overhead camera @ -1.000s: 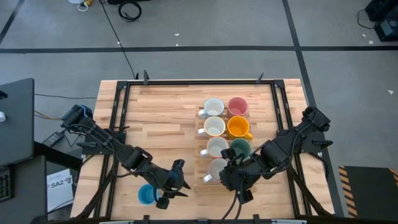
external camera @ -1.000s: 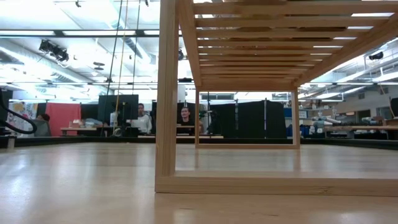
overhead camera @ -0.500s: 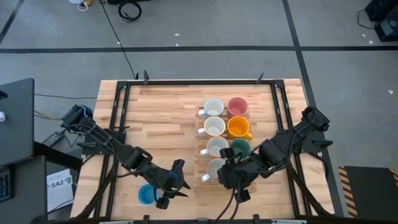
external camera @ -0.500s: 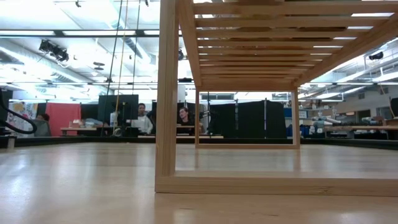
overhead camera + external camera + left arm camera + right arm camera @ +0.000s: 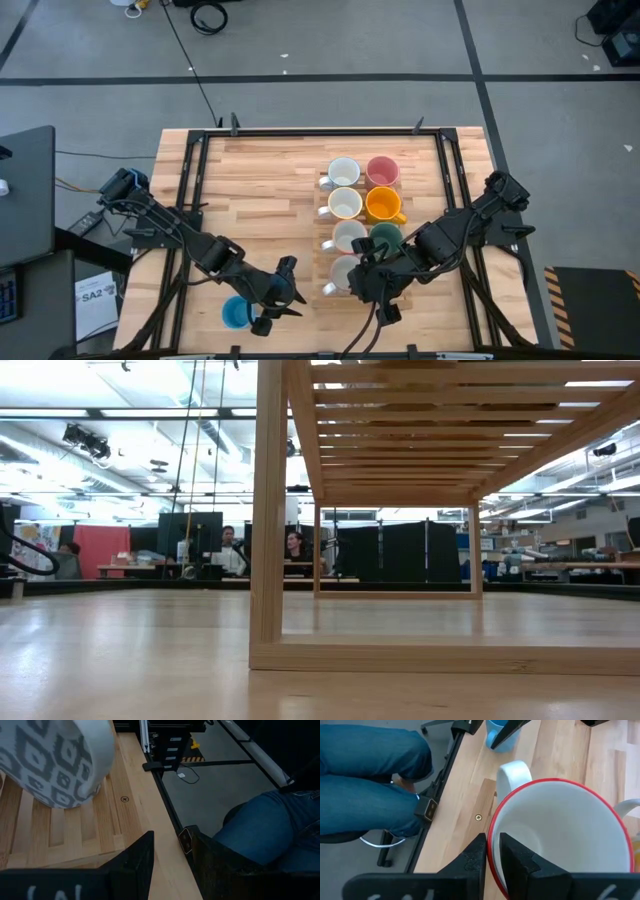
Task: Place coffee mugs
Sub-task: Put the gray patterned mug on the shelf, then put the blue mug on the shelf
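**Right jaws astride a mug rim, left jaws empty**

The right gripper [image 5: 492, 847] has one jaw inside and one outside the red-edged rim of a white mug [image 5: 560, 840]; the frames do not show whether the jaws pinch the rim or merely flank it. This mug stands at the near end of the left column of a double row on the bench [image 5: 260, 190]. Beyond it in that column come three more white mugs [image 5: 345, 203]. The right column holds a dark green mug [image 5: 388, 238], an orange mug [image 5: 383, 204] and a pink mug [image 5: 382, 171].

The left gripper [image 5: 172, 840] hangs over the near bench edge with its jaws parted and nothing between them. A blue mug [image 5: 236, 313] sits just beside it (well apart from the rows). A grey-patterned white mug [image 5: 55, 760] shows close in the left wrist view.

A seated person's jeans [image 5: 365, 780] are beside the bench.
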Robot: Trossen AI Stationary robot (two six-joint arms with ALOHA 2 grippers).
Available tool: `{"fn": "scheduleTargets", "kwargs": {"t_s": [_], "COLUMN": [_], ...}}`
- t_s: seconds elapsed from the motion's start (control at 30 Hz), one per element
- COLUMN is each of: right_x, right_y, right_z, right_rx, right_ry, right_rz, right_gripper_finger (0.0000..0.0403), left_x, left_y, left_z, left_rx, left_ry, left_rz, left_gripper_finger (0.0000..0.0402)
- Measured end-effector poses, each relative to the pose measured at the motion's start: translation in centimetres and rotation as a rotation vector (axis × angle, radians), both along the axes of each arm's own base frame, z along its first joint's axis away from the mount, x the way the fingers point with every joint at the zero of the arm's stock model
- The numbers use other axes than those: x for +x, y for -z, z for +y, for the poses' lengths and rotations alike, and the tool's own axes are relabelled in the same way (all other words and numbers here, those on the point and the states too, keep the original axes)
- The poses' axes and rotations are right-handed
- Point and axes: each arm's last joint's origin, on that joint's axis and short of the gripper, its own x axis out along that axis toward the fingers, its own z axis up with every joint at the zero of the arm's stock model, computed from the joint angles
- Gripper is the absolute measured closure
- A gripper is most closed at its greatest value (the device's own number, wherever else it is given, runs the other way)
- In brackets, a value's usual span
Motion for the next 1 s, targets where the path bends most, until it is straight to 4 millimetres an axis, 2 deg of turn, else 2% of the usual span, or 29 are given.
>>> {"fn": "scheduleTargets", "kwargs": {"t_s": [0.23,1.0], "right_x": [0.03,-0.06], "right_y": [-0.04,-0.04], "right_z": [0.02,0.19], "right_rx": [0.003,0.05], "right_ry": [0.0,-0.044], "right_rz": [-0.005,0.025], "right_gripper_finger": [0.0329,0.0218], "left_x": [0.0,0.01], "left_y": [0.0,0.01], "left_z": [0.0,0.0], "left_rx": [0.0,0.0], "left_ry": [0.0,0.0], "left_rz": [0.0,0.0], "left_gripper_finger": [0.0262,0.0262]}}
